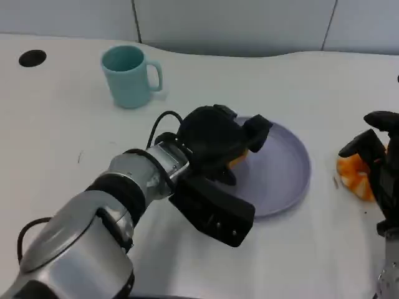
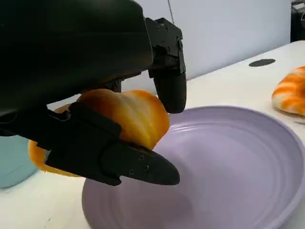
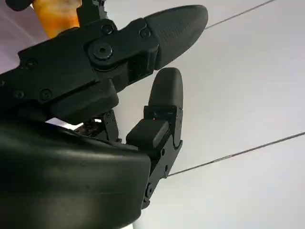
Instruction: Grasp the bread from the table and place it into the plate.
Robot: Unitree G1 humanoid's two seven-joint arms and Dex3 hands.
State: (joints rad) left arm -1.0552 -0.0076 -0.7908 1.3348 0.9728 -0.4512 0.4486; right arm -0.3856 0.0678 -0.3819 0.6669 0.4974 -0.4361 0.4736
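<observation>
My left hand (image 1: 215, 140) grips a golden-orange bread (image 1: 240, 159) and holds it just above the left side of a lavender plate (image 1: 280, 168). In the left wrist view the bread (image 2: 128, 114) sits between the black fingers (image 2: 119, 162), over the plate's (image 2: 228, 167) near rim. A second orange-and-white bread (image 1: 354, 175) lies on the table right of the plate, and appears again as the bread (image 2: 290, 93) beyond the plate. My right hand (image 1: 377, 152) stands beside that piece, fingers (image 3: 167, 95) apart and holding nothing.
A teal mug (image 1: 129, 76) stands at the back left of the white table. A black round hole (image 1: 32, 58) marks the far left corner. A grey panelled wall runs behind the table's curved back edge.
</observation>
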